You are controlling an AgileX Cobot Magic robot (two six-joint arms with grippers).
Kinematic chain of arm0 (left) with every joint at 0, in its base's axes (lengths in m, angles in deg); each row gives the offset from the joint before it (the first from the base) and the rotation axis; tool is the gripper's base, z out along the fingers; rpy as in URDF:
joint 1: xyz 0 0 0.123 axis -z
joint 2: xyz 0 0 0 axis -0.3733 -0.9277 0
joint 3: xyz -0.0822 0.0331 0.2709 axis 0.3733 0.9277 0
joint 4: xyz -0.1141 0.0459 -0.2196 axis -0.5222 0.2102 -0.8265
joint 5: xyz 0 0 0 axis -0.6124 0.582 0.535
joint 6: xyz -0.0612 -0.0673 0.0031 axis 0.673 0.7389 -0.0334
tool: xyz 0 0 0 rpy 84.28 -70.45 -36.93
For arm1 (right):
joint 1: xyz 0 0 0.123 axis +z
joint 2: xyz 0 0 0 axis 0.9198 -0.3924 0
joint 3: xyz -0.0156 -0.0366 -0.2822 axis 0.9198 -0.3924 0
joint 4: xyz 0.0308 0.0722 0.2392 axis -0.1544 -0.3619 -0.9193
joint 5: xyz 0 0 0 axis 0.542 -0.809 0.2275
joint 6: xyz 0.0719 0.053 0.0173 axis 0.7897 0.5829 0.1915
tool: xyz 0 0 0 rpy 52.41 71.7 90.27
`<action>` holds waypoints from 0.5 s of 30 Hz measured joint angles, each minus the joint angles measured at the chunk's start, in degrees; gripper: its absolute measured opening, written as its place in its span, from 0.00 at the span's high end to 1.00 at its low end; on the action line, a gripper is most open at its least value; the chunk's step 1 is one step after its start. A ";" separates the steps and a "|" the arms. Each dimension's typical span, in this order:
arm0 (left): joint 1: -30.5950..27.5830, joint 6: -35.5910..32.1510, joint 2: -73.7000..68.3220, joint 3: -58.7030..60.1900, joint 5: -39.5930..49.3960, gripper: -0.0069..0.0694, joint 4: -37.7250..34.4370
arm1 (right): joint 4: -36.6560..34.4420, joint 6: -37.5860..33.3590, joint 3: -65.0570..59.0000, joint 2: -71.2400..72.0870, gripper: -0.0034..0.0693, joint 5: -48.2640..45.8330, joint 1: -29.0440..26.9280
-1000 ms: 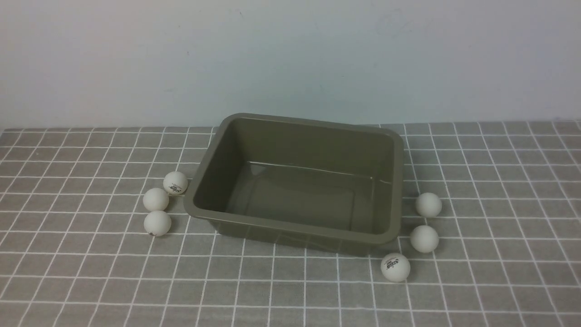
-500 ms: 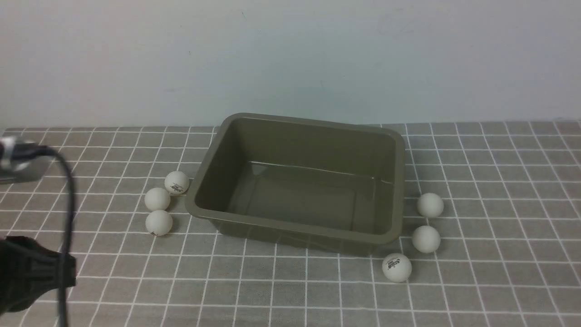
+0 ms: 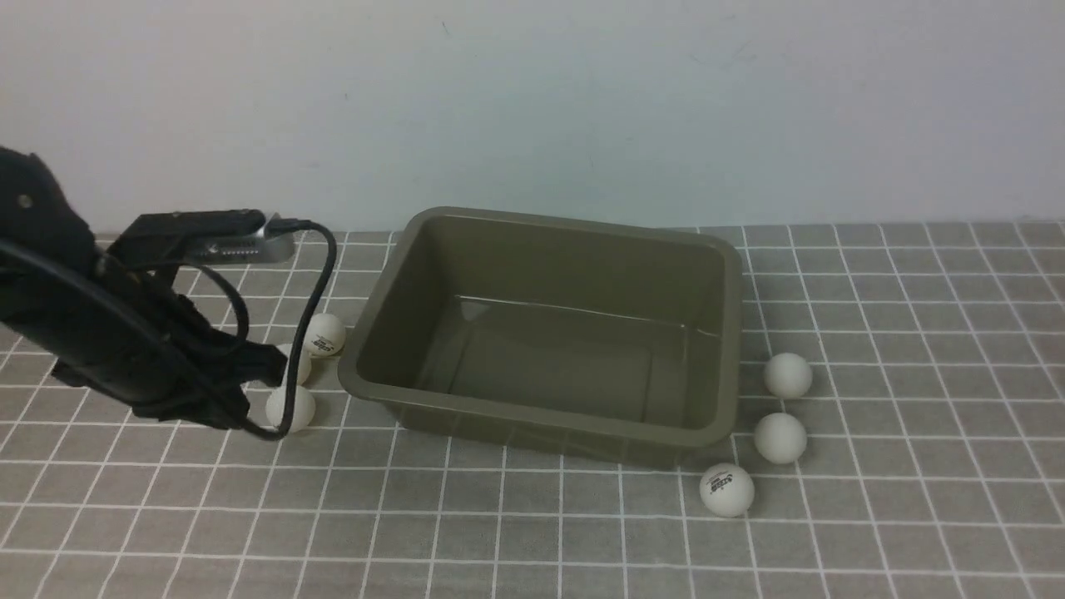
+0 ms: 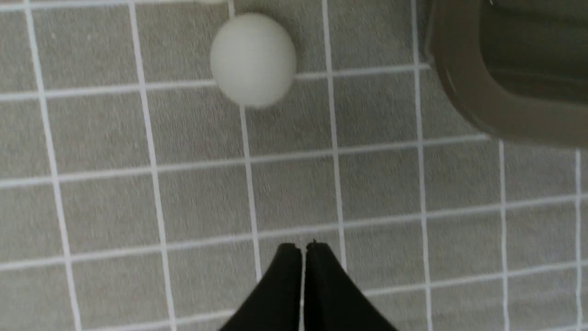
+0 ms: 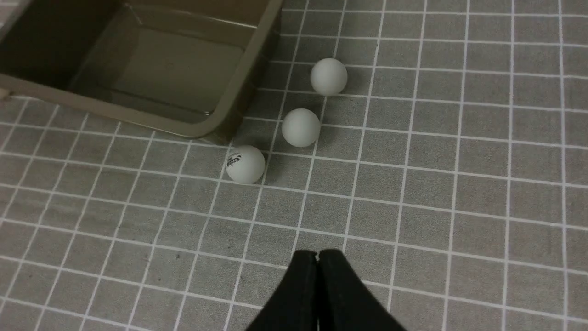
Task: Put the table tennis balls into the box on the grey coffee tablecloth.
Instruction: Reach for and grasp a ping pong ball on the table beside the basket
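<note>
The grey coffee tablecloth [image 3: 915,516], checked with thin white lines, covers the whole worktop up to a pale wall [image 3: 532,100] behind the box. The box [image 3: 532,414], an olive-grey open tub, sits on the cloth with nothing inside it.

The black left arm [image 3: 100,333] stretches over the cloth to the left of the box, a dark cable [image 3: 326,266] looping off it. The left pincer [image 4: 303,250] is clenched, its two black tips pressed together and grasping nothing. In the left wrist view it hangs over bare cloth near the box's corner, apart from one white ball. The right pincer [image 5: 318,257] is clenched too and empty, over the cloth in front of the box's right end.

All six table tennis balls lie on the cloth outside the box. To the left of the box are three:
- the left logo ball [image 3: 324,334], just beside the box's wall
- the left middle ball [image 3: 298,363], partly hidden by the arm
- the left front ball [image 3: 291,408]

To the right of the box are the other three, in a loose row:
- the right back ball [image 3: 787,375]
- the right middle ball [image 3: 780,438]
- the right logo ball [image 3: 726,489], near the box's front right corner
</note>
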 joint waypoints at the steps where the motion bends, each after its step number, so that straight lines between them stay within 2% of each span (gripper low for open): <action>1: 0.00 0.00 -0.34 -0.24 0.00 0.91 0.07 | -0.01 0.00 0.00 0.00 0.97 0.00 0.00; 4: 0.00 -0.23 -5.03 -3.60 -0.87 0.87 0.73 | -0.32 -0.97 0.88 -1.31 0.97 -0.77 0.00; 8: 0.00 -0.50 -9.90 -6.74 -3.62 0.72 1.02 | -0.84 -0.96 1.01 -1.29 0.97 -1.37 0.00; 10: 0.00 -0.52 -12.16 -7.91 -4.91 0.61 1.14 | -0.91 -0.96 1.01 -1.29 0.97 -1.37 0.00; 11: 0.00 -0.39 -13.88 -8.49 -6.10 0.49 1.13 | -0.91 -0.91 1.01 -1.29 0.97 -1.37 0.00; 12: 0.00 -0.10 -14.71 -8.65 -6.64 0.43 1.13 | -0.91 -0.87 1.01 -1.29 0.97 -1.37 0.00; 15: 0.00 -0.03 -16.34 -8.70 -7.55 0.32 1.08 | -0.91 -0.80 1.06 -1.29 0.97 -1.32 0.00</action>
